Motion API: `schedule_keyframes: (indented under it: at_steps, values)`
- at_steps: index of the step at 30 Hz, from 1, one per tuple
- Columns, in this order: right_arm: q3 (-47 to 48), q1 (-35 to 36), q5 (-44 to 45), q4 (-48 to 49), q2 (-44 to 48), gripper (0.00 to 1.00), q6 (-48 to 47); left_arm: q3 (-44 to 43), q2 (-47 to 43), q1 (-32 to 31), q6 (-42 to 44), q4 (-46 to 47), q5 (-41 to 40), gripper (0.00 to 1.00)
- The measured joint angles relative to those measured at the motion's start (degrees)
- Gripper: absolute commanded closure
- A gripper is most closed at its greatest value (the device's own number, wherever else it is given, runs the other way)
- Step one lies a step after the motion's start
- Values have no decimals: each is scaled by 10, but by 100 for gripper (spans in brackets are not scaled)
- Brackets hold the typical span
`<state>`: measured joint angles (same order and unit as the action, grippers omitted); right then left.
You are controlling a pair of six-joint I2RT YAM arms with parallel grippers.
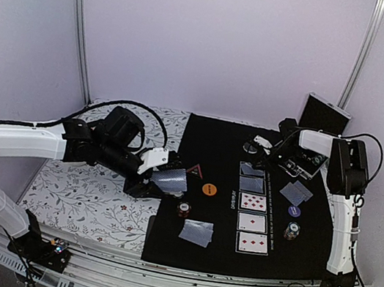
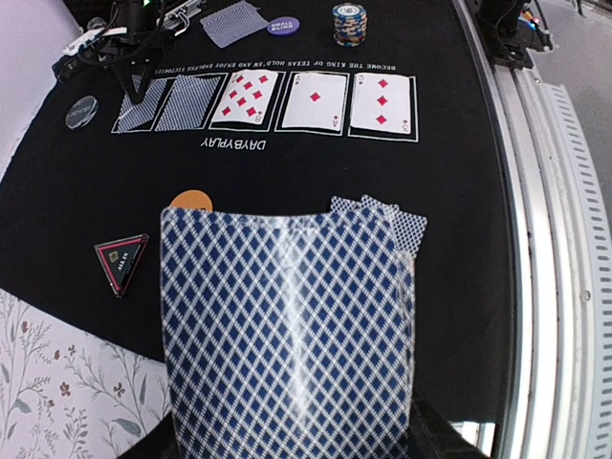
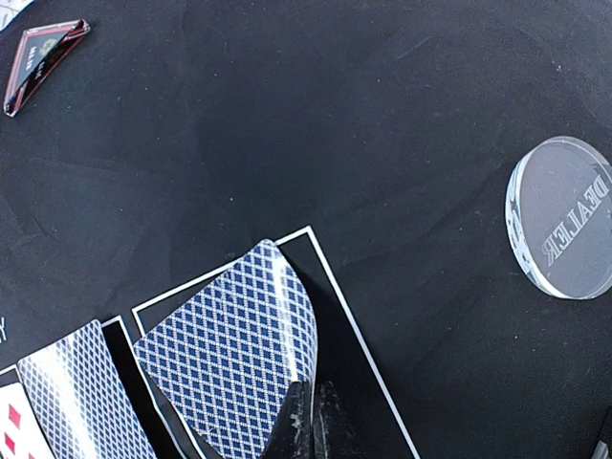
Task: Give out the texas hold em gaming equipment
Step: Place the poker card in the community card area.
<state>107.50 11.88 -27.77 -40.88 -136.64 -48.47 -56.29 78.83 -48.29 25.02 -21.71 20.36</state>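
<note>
Cards (image 2: 316,100) sit mid-deal: the right pincer (image 3: 308,421), pinched shut on a curled face-down card (image 3: 225,354) in the row's end box (image 3: 339,335), should flatten it squarely before releasing, while the left pincer (image 1: 156,180) grips a deck of cards above the mat (image 2: 459,220) beside the orange disc (image 2: 190,201).

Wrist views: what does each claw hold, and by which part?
Left claw: a blue-backed deck of cards, gripped across its sides at the near end. Right claw: a curled face-down card, pinched at its near edge.
</note>
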Motion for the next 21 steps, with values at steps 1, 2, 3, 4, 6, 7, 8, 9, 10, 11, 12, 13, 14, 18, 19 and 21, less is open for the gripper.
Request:
schedule_keyframes:
  at_steps: [1, 2, 3, 4, 6, 7, 8, 9, 10, 11, 12, 13, 14, 18, 19, 21]
  values:
    - [0, 0, 2, 0, 0, 93, 2, 0, 0, 0, 0, 0, 0, 45]
    - [-2, 0, 4, 3, 0, 91, 6, 0, 0, 0, 0, 0, 0, 45]
    - [-3, -1, 5, 5, 0, 90, 9, 0, 0, 0, 0, 0, 0, 45]
    - [-4, -1, 5, 7, 0, 87, 12, 0, 0, 0, 0, 0, 0, 45]
    - [-8, -2, 5, 14, 2, 83, 17, 0, 0, 0, 0, 0, 1, 45]
    - [-8, -2, 6, 15, 2, 82, 21, 0, 0, 0, 0, 0, 1, 45]
    - [-10, -2, 6, 17, 3, 77, 23, 0, 0, 0, 0, 0, 2, 45]
    - [-11, -2, 6, 19, 4, 75, 25, 0, 0, 0, 0, 0, 2, 45]
    - [-11, -2, 7, 19, 4, 74, 27, 0, 0, 0, 0, 0, 2, 45]
    - [-11, -2, 8, 21, 4, 72, 28, 0, 0, 1, 0, 0, 2, 45]
    - [-11, -2, 10, 22, 4, 69, 29, 0, 0, 1, 0, 0, 2, 45]
    - [-11, -2, 11, 24, 4, 67, 30, 0, 0, 1, 0, 0, 2, 45]
    - [-11, -2, 12, 24, 4, 64, 31, 0, 0, 1, 0, 0, 2, 45]
    - [-12, -2, 18, 25, 7, 51, 37, 0, 0, 1, 0, 0, 2, 45]
    - [-13, -2, 23, 26, 9, 46, 39, 0, 0, 1, 0, 0, 2, 45]
    - [-18, -3, 38, 26, 17, 15, 44, 0, 0, 1, 0, 0, 2, 45]
